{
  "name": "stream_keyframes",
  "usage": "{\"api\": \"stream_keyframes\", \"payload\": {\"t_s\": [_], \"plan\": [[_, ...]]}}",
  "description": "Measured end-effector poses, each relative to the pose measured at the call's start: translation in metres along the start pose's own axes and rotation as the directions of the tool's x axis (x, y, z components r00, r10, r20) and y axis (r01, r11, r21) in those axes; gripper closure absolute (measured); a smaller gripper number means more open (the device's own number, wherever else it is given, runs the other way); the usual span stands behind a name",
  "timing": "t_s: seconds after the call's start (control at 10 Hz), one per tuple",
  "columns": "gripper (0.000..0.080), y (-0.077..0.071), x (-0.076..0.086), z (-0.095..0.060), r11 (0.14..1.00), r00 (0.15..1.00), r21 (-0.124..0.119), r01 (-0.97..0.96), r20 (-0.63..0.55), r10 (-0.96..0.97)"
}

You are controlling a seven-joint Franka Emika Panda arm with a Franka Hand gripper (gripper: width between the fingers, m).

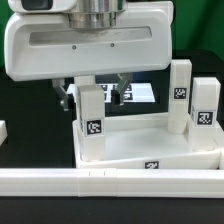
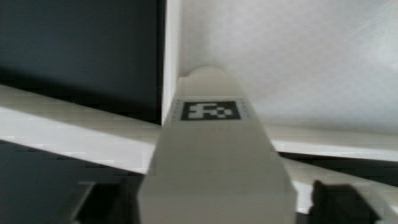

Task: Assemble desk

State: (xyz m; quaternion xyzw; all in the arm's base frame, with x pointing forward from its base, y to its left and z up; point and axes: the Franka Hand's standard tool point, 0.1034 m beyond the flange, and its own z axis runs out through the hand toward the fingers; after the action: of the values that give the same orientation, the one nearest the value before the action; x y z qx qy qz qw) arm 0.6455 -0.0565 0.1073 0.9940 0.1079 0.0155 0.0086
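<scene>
The arm comes down from above, its bulky white wrist housing filling the upper part of the exterior view. Below it hangs the gripper point(image 1: 97, 96), pointing straight down toward the table. Its two dark fingers point(image 1: 69, 97) stand apart, one on either side of an upright white leg point(image 1: 91, 122), near the leg's top end. The jaws are spread wider than the leg; a gap shows on both sides in the wrist view, where the dark fingertips point(image 2: 103, 205) sit clear of the leg's flanks. Neither finger presses on it, so nothing is gripped. The wrist is level, with no visible tilt.
</scene>
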Motion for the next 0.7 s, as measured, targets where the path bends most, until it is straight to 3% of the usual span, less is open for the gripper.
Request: {"api": "stream_keyframes", "payload": {"t_s": [0.1,0.2,0.6,0.7], "plan": [[0.0428,0.0001,-0.0001,0.0002,1.000,1.000,0.000,-0.014,0.000,0.014],[0.0511,0.0002,-0.0001,0.0001,1.000,1.000,0.000,-0.014,0.000,0.014],[0.0511,0.0004,-0.0002,0.0001,0.998,0.998,0.000,-0.060,0.000,0.060],[0.0511,0.0008,-0.0004,-0.0001,0.989,0.989,0.004,-0.149,0.002,0.149]]}}
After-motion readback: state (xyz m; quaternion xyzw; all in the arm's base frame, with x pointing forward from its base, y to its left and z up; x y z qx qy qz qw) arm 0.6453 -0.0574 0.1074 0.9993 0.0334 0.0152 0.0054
